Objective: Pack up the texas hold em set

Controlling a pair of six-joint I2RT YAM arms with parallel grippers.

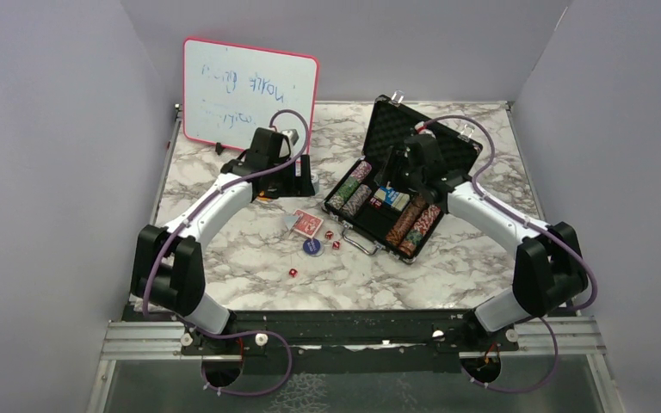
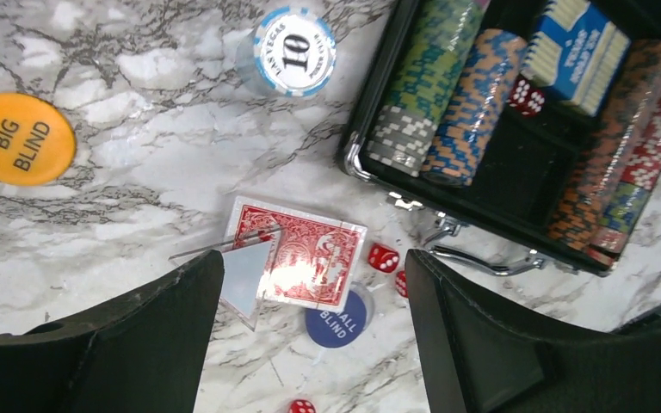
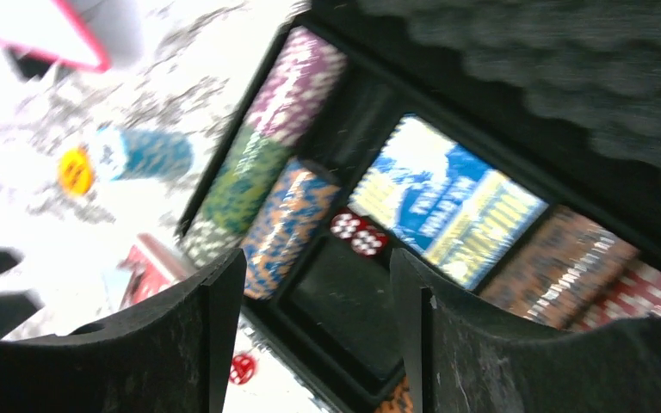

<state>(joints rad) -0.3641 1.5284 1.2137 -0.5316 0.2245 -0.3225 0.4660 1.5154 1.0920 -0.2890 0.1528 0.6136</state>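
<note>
- While the case (image 1: pixel 396 120) lies open on the right of the table (image 1: pixel 224 275), its lid is propped up at the back.
- Chip stacks (image 2: pixel 447 95) are laid in its outer slots; a blue card box (image 2: pixel 577 52) and red dice (image 2: pixel 527 95) are set in the middle.
- The right gripper (image 3: pixel 314 262) is held above the middle slot; its jaws are spread and nothing is gripped.
- The left gripper (image 2: pixel 310 267) is held over the red cards (image 2: pixel 318 245), left of the case; its jaws are spread wide and empty.
- Near the cards, loose dice (image 2: pixel 384 256), a blue button (image 2: pixel 337 320), an orange button (image 2: pixel 19 138) and a short chip stack (image 2: pixel 297 53) are scattered on the marble.
- A whiteboard (image 1: pixel 250 90) is propped at the back left.
</note>
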